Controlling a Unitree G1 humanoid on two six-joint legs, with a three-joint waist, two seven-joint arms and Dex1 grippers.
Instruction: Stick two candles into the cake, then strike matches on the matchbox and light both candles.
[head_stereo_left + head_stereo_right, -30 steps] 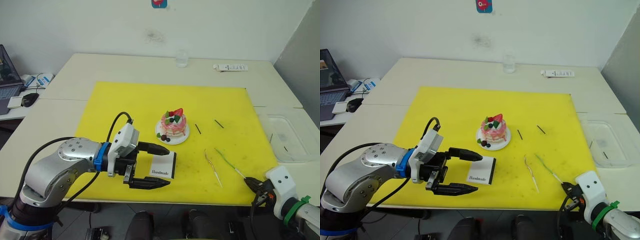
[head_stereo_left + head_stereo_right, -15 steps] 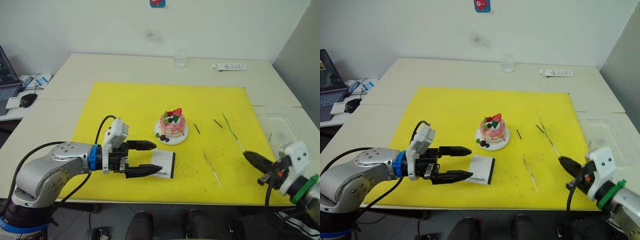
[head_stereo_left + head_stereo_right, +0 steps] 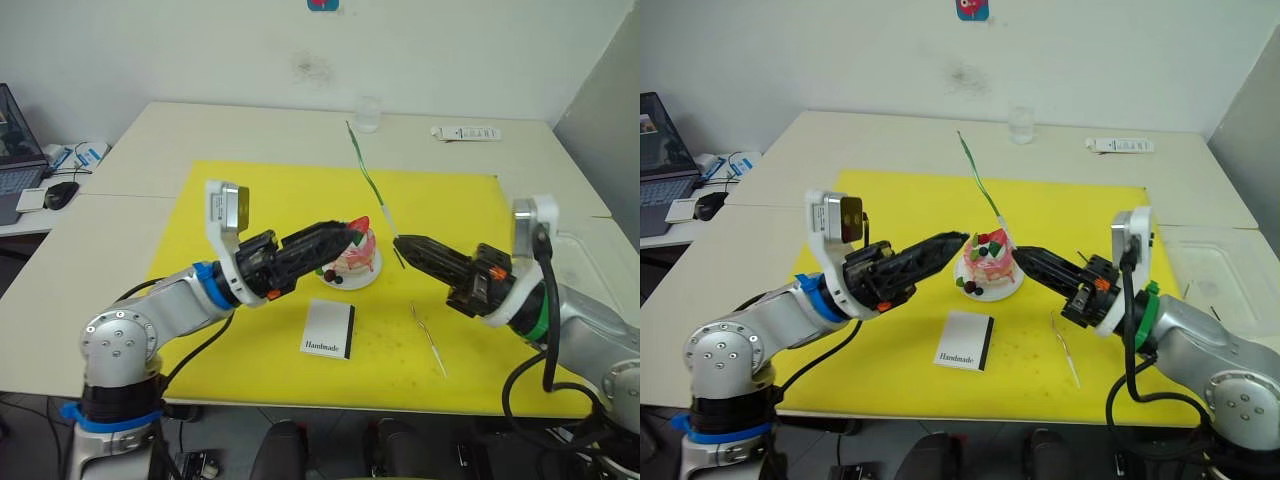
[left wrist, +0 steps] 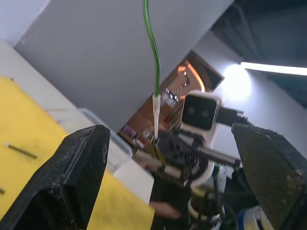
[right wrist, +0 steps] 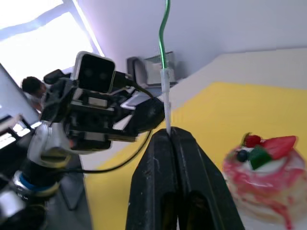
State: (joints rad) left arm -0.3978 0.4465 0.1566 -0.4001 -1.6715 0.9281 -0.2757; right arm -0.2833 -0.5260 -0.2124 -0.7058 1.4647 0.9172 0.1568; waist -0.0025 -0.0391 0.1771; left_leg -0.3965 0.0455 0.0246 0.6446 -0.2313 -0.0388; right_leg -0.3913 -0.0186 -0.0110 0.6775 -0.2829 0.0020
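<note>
The pink-and-white cake (image 3: 352, 260) sits on its white plate (image 3: 343, 282) in the middle of the yellow mat (image 3: 270, 200). My right gripper (image 3: 398, 240) is shut on the white base of a green candle (image 3: 365, 170), held just right of the cake's top and rising up and away. From the other side my left gripper (image 3: 345, 232) points at the cake top, open and holding nothing. A second candle (image 3: 428, 335) lies on the mat below my right gripper. The white matchbox (image 3: 328, 328) lies flat in front of the cake. The matches on the mat are partly hidden by my right gripper.
A clear glass (image 3: 367, 113) and a white tube (image 3: 466, 132) stand at the table's far edge. A clear plastic tray (image 3: 595, 265) sits off the mat's right side. A laptop (image 3: 15, 150) and a mouse (image 3: 60, 190) are on the desk at far left.
My right gripper carried the candle from the mat's right side up to the cake. My left gripper lifted away from the matchbox and now points at the cake top.
</note>
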